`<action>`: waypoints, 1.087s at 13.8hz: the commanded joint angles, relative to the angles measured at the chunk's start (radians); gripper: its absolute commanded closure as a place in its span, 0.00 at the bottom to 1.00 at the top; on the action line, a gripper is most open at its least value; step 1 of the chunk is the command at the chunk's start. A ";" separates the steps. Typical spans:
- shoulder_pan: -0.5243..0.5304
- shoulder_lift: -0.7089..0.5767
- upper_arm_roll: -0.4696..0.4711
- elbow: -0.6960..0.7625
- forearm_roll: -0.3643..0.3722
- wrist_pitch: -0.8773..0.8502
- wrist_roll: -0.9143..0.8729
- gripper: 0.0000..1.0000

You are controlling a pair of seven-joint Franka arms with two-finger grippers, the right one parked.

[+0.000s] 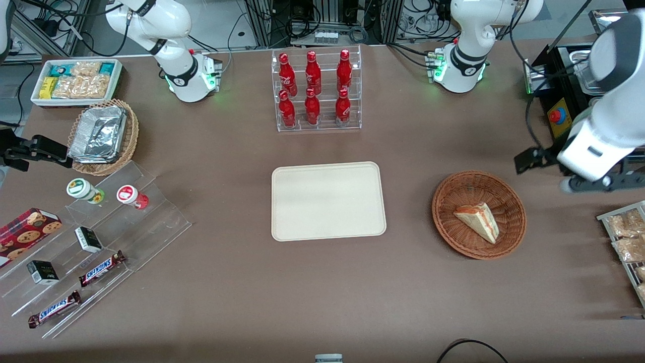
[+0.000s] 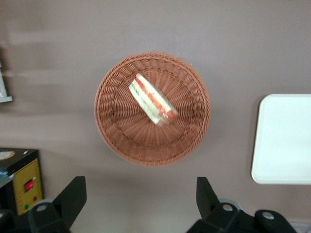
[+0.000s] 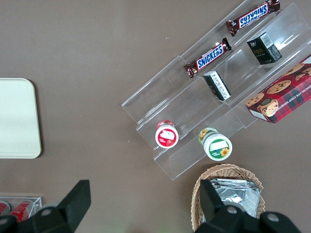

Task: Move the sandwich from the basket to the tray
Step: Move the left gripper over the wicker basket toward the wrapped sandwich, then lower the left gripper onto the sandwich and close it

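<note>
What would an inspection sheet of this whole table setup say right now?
Surface: brown table, no spills seen.
Job's things: sandwich lies in the basket; tray bare.
Clutter: rack of red bottles, Snickers bars, cookie box, foil trays, snack bin.
Grippers: gripper hangs above the basket, open, holding nothing.
Cables: black cable at the table edge nearest the front camera.
Surroundings: control box with red button at the working arm's end.

Brown table [image 1: 242,302], cables and metal frames above.
</note>
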 commanded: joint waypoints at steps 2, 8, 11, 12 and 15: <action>-0.002 0.005 -0.001 -0.128 0.009 0.151 -0.082 0.00; -0.002 0.021 -0.001 -0.277 0.004 0.340 -0.309 0.00; -0.002 0.065 -0.001 -0.308 0.002 0.425 -0.396 0.00; -0.002 0.076 -0.001 -0.331 0.005 0.451 -0.418 0.00; 0.004 0.087 0.000 -0.397 -0.001 0.558 -0.424 0.00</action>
